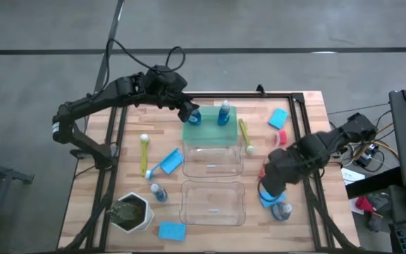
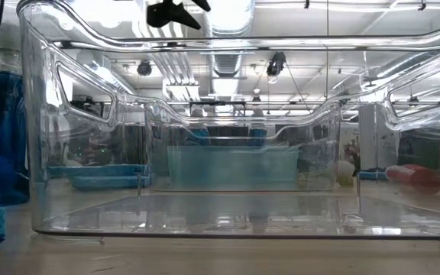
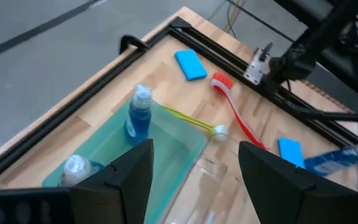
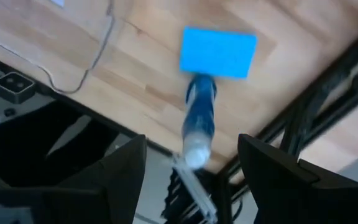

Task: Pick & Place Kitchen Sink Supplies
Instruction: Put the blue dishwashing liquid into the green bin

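My left gripper hangs open over the green tray at the table's far middle. Two clear bottles of blue liquid stand upright in that tray, one right beside the fingers, the other further right. My right gripper is open above a third bottle, which stands upright by the table's right edge, against a blue sponge. A fourth bottle stands near the pot.
Two clear bins sit mid-table. Around them lie yellow-green brushes, a pink-red brush and blue sponges. The white pot of greenery stands at the near left. A black frame rail edges the table.
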